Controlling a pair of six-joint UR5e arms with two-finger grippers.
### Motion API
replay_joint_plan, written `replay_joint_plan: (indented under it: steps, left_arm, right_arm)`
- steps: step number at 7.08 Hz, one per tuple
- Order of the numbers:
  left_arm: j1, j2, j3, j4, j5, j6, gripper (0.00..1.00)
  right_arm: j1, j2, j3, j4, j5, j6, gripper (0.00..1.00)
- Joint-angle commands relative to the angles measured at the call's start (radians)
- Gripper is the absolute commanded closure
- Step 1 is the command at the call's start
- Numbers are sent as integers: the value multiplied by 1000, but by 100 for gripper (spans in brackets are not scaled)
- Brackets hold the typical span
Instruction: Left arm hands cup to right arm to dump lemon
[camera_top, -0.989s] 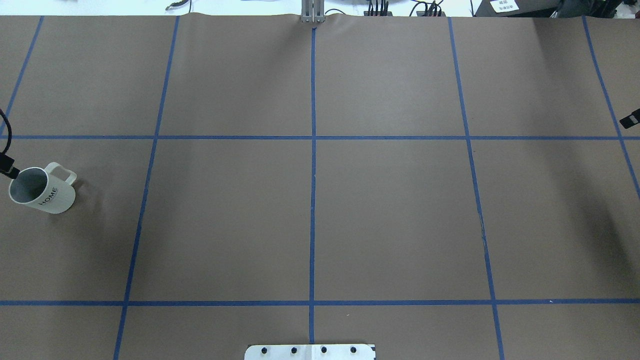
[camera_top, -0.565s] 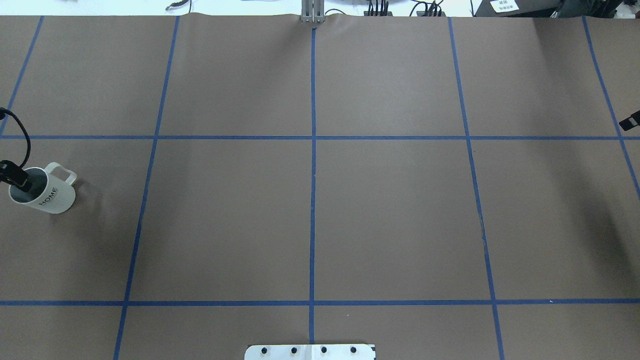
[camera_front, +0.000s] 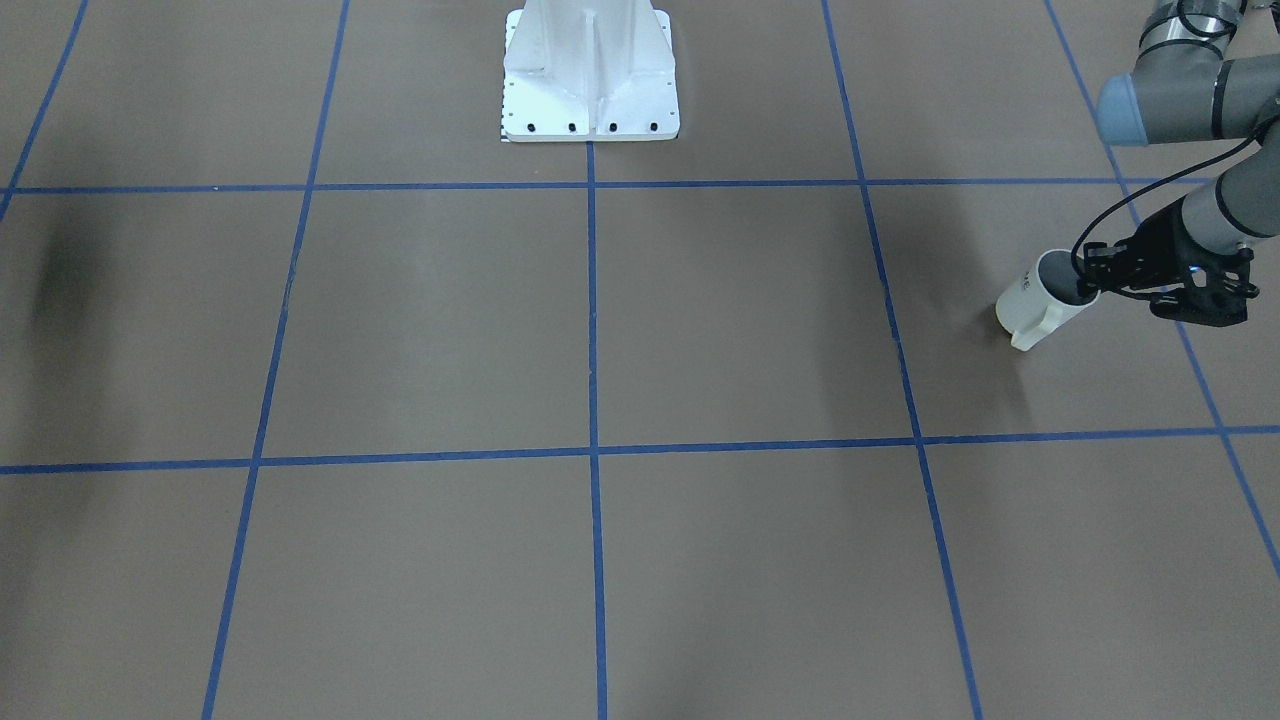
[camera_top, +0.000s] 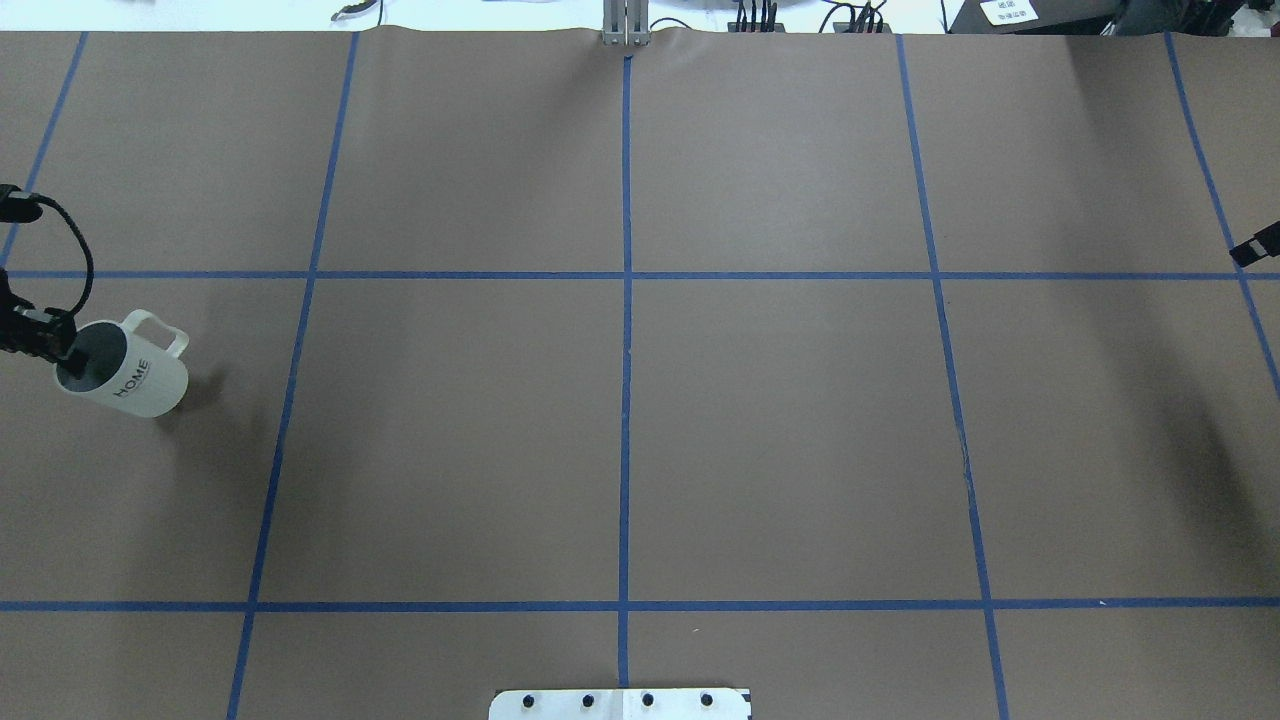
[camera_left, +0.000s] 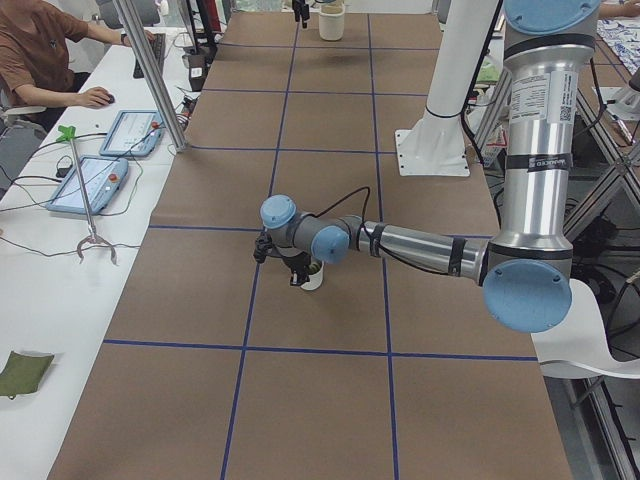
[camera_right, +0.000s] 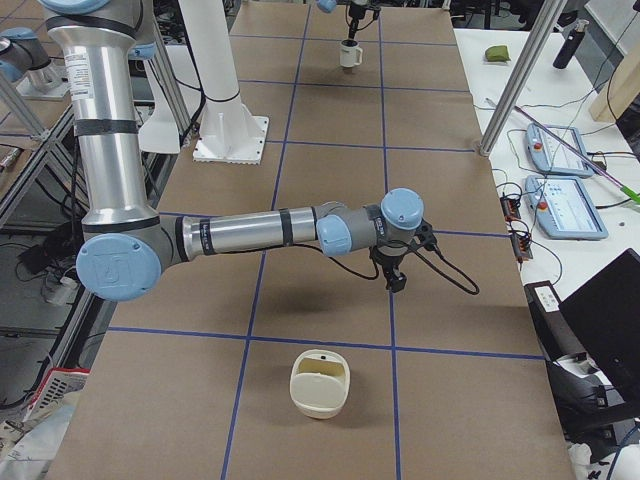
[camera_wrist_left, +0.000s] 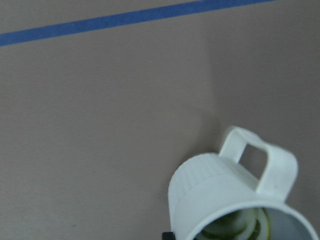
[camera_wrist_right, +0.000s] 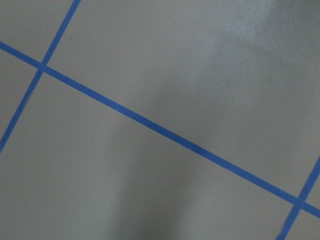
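Fingers (camera_top: 62, 348) of the left arm (camera_front: 1225, 205) clench the rim of the cup (camera_top: 135, 380), one inside the mouth, holding it tilted at the overhead frame's far left, lemon (camera_wrist_left: 250, 226) inside. Pickup looks done. Next comes a carry toward the middle of the table (camera_top: 780, 430), keeping the mouth up. The right arm (camera_right: 260, 232) hangs at far right; its fingers' state I cannot tell.

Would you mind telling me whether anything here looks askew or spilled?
Only the cup: it seems to lean, pinched at its rim by the left hand, with the lemon inside. Nothing looks spilled.
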Motion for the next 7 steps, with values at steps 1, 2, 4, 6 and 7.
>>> replay_joint_plan:
  steps: [1, 2, 4, 6, 7]
  left_arm:
    - [-2, -180, -21, 37, -60, -300, 100]
    - [7, -292, -21, 86, -60, -428, 100]
    - [129, -505, 16, 167, -32, -649, 100]
    - [197, -738, 158, 224, 56, -809, 100]
    - [225, -850, 232, 276, 100, -860, 100]
  right_arm:
    - [-63, 2, 12, 208, 20, 233, 0]
    - [-159, 2, 2, 412, -47, 450, 0]
    - [-379, 28, 5, 684, -284, 907, 0]
    - [-536, 56, 18, 850, -538, 1052, 0]
    - [-605, 77, 24, 889, -664, 1065, 0]
